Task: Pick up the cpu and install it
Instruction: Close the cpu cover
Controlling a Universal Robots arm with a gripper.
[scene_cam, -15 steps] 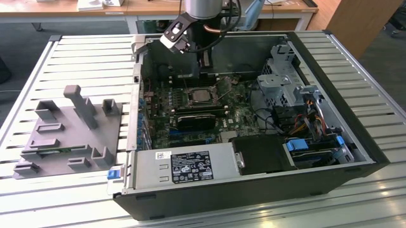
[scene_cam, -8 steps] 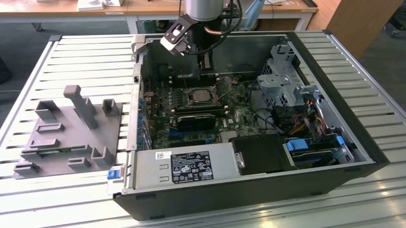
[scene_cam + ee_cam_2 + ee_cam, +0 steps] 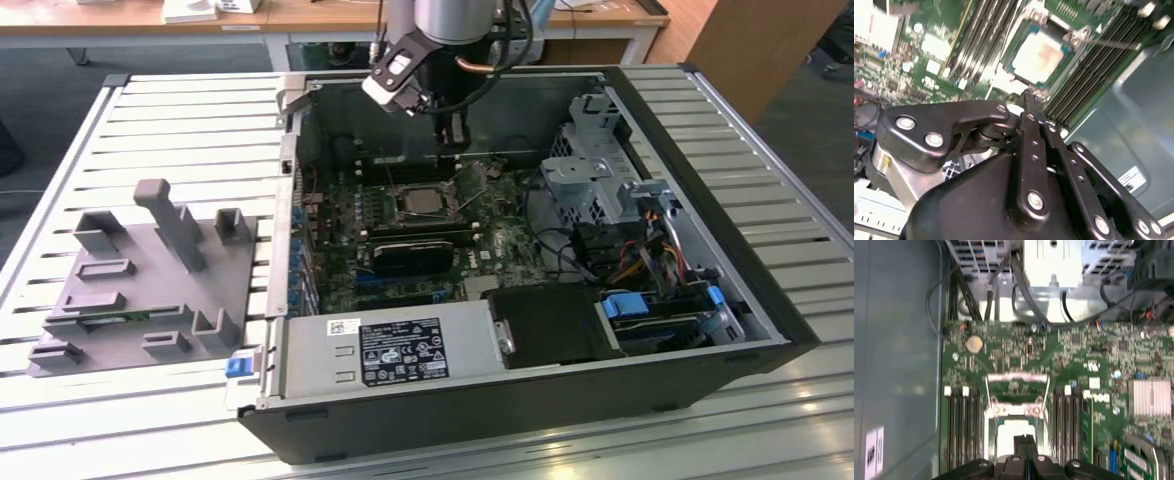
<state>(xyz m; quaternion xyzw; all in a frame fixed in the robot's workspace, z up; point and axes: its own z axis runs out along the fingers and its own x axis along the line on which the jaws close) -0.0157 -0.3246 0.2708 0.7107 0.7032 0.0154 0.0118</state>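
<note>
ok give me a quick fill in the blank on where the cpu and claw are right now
1. The cpu lies in the ____ of the motherboard.
2. The claw, hanging over the motherboard, is ____ and holds nothing.
3. The grey holder fixture stands outside the computer case, on the exterior view's ____.
Missing words: socket; shut; left.

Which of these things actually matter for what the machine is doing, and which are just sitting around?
For the job:
cpu, lying in the motherboard socket
tool, close over the cpu

Just lying about:
grey holder blocks beside the case
power supply
drive cage
cables
</note>
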